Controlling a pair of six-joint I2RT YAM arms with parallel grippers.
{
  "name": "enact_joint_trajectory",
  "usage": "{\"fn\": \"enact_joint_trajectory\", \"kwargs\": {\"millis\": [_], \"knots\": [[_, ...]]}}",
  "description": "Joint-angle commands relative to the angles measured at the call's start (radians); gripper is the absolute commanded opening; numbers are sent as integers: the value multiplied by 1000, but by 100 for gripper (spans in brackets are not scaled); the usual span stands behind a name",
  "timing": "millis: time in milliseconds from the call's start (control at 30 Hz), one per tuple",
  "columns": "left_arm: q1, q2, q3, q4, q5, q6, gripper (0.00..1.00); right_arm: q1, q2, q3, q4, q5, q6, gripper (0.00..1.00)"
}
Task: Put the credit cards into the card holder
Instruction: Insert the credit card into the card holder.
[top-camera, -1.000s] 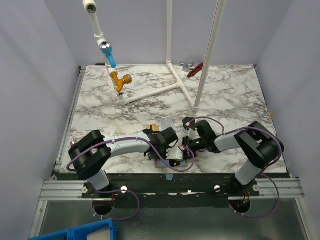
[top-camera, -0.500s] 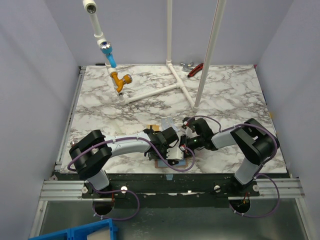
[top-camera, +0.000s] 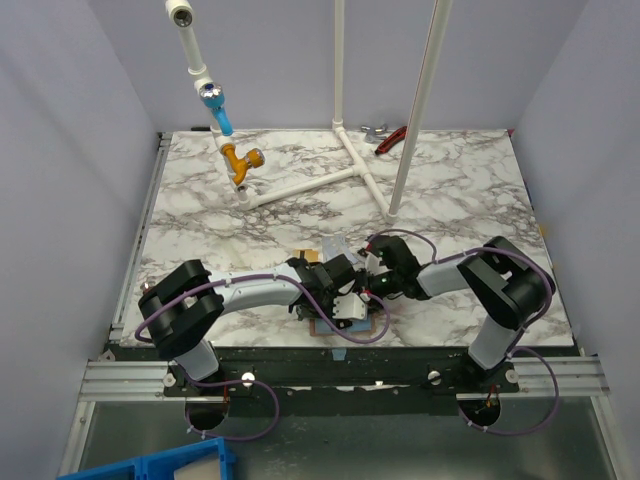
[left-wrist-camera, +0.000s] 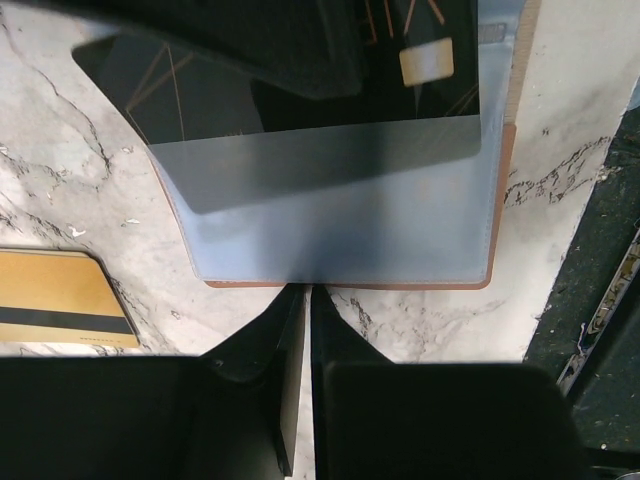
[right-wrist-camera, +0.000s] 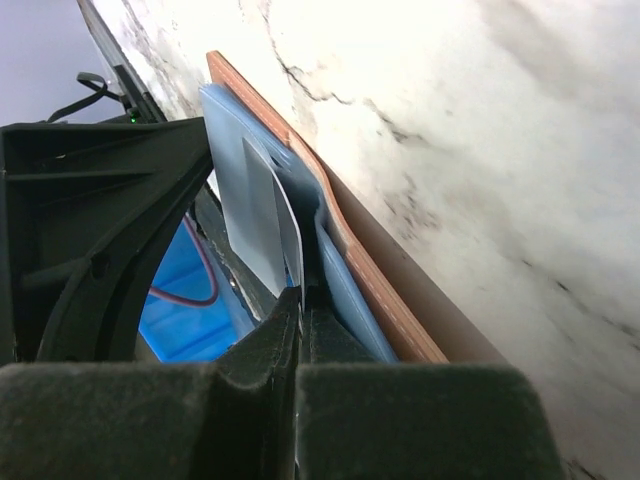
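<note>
**Two arms meet over the card holder (top-camera: 322, 328) at the near edge of the bench (top-camera: 450, 190).**

Top view: the left gripper (top-camera: 345, 302) and right gripper (top-camera: 372, 288) sit tip to tip and hide most of the card holder, so only a strip of blue pocket with a tan border shows beneath them. Left wrist view: the card holder lies flat with its translucent pocket facing up. A black card (left-wrist-camera: 300, 100) is partly inside the pocket, its gold chip outside the pocket's mouth. The left jaws stand closed to a thin slit at the holder's near edge; I cannot tell whether they pinch it. A gold card (left-wrist-camera: 60, 300) with a dark stripe lies flat on the marble near the holder, apart from it. Right wrist view: the right jaws are clenched on the black card, seen edge-on with its face reading grey-blue here. It is set against the pocket, with the tan cover behind.
</note>
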Motion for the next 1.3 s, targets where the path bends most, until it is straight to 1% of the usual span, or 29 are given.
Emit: {"fn": "enact_joint_trajectory", "kwargs": {"millis": [0,167,200,267,300,333,400,433,467,567,700,800,933,1033,1067,1133,1167,1267], "knots": [[-23,-3,-12,4,74,-11,7,44,41,47,-77,199,-35,1],[-24,-26,-23,30,94,-35,7,70,12,65,-133,251,-40,1],[-25,-27,-28,36,94,-37,6,73,4,64,-142,255,-40,2],[-25,-27,-33,41,99,-39,6,78,-16,68,-181,273,-43,12],[-24,-27,-37,41,104,-40,5,78,-30,67,-195,277,-42,19],[-23,-29,-43,46,103,-39,5,79,-44,67,-216,287,-42,24],[-22,-38,-57,56,100,-37,4,79,-81,64,-257,320,-35,33],[-20,-47,-65,63,100,-36,4,78,-98,61,-272,332,-37,39],[-17,-56,-75,72,97,-34,3,79,-111,67,-304,344,-41,42],[-7,-58,-86,82,75,-30,2,78,-136,91,-402,399,-64,45],[3,-61,-95,89,72,-22,2,79,-167,120,-468,427,-89,49],[4,-66,-92,92,75,-23,2,79,-182,128,-482,431,-99,49],[4,-63,-75,90,90,-37,2,80,-156,124,-420,381,-80,49],[4,-55,-59,92,97,-50,1,107,-144,125,-378,362,-65,48],[4,-51,-54,93,101,-54,2,121,-145,131,-370,357,-65,44],[4,-45,-47,97,103,-55,1,134,-146,136,-335,322,-61,31],[4,-41,-44,97,102,-55,1,137,-143,143,-340,314,-60,27],[4,-35,-44,100,100,-53,1,137,-143,150,-339,289,-63,28]]}}
